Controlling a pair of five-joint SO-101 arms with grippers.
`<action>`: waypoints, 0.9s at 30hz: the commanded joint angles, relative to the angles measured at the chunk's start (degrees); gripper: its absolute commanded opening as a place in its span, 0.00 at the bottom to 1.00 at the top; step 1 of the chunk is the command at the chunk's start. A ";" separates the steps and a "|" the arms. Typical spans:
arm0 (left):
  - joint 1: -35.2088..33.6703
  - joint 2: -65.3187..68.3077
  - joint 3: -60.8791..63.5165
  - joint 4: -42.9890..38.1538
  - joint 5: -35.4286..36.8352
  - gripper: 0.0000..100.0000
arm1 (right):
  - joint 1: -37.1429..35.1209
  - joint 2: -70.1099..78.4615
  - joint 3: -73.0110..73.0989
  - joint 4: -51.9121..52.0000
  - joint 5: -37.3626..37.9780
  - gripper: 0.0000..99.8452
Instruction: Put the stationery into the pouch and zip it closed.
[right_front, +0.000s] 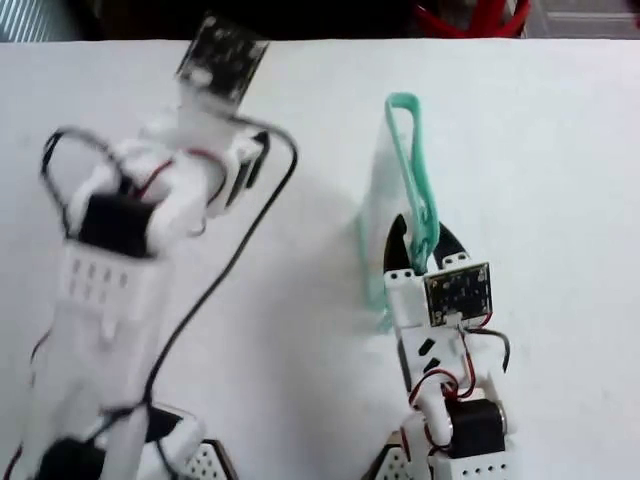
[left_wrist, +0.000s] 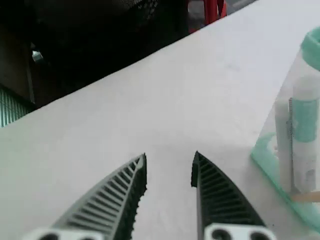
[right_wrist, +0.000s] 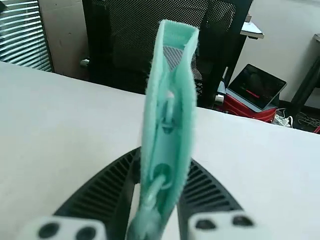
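The right claw (right_wrist: 162, 155) is pinching the green zip edge of the pouch (right_front: 405, 170), at the end closest to its own arm. The pouch is standing up on its thin side on the white counter (right_front: 540, 150). Its long side is running straight away from the right claw, toward the far edge of the counter. The zip edge is facing up. At the far end the green edge is looking like an open loop, so I am thinking the zip is not shut all the way. A white and green tube (left_wrist: 304, 130) is sitting inside the clear wall.

The left claw (left_wrist: 169, 156) is hanging over bare counter. There is a small gap between its two jaws and nothing is in it. The pouch is standing off to one side of it, near but not touching. The right arm is the closer one. I am guessing the zip has to slide along the long side, so the left claw would need to come across to the zip edge.
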 joint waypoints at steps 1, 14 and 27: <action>2.86 -26.77 21.63 -9.23 -0.70 0.16 | 0.22 0.13 -0.44 -1.36 1.14 0.02; 5.85 -77.32 65.76 -18.29 3.08 0.16 | -8.13 10.59 -29.54 20.44 3.60 0.02; 17.01 -76.00 66.02 -11.96 11.60 0.16 | -18.15 30.02 -59.25 30.29 4.22 0.02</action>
